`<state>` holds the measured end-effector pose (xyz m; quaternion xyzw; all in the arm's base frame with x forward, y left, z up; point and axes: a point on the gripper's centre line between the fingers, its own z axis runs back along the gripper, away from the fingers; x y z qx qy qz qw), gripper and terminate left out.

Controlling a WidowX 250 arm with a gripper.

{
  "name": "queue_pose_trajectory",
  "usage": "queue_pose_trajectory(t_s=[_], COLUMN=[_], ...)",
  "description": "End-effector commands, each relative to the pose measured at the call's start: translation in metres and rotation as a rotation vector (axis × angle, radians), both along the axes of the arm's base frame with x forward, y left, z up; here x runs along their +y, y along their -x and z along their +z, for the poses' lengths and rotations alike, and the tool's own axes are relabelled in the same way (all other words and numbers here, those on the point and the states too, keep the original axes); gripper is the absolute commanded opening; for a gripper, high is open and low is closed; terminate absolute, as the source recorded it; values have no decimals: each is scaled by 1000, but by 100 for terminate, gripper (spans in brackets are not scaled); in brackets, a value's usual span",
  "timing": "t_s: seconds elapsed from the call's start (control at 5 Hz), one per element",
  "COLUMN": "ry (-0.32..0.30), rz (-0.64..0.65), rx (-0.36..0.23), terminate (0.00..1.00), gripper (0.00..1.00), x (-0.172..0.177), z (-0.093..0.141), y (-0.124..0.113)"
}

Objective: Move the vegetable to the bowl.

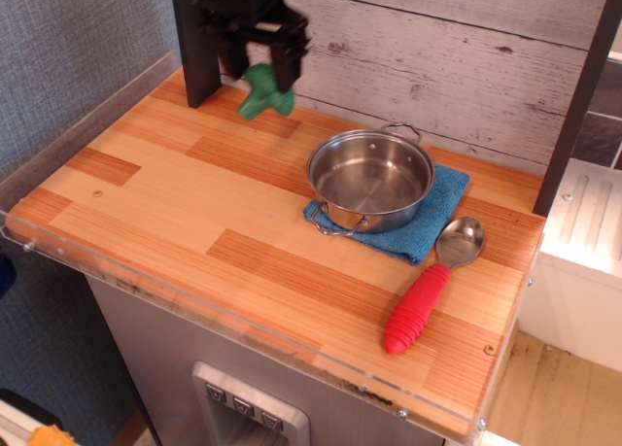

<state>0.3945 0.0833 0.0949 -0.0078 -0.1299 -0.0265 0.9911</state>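
We have the toy broccoli [265, 92] pinched in our gripper [262, 65], clear of the counter at back left. We should keep it high, cross right, and centre over the steel pot [370, 180] before releasing.

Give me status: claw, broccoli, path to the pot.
Claw shut on broccoli, lifted off the counter. Pot empty, sitting on blue cloth. Nothing between them; spoon lies off to the side.

One fixed view looks down from the front-right onto the wooden counter [194, 203], at moderate distance.
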Motion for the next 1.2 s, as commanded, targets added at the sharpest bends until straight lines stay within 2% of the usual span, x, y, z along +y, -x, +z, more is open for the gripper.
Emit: queue_pose_trajectory(t_s=[0.0,0.2,0.6,0.8,1.0], ry=[-35,-53,-68,-55,-50], rz=[-111,-128,-114,-120,-133], rx=[-80,-55,-10,11,-2], terminate=[0,0,0,0,0], gripper=[0,0,0,100,100], x=[-75,-101,-102,-102,-100], z=[37,34,23,22,28], y=[12,23,31,30,30])
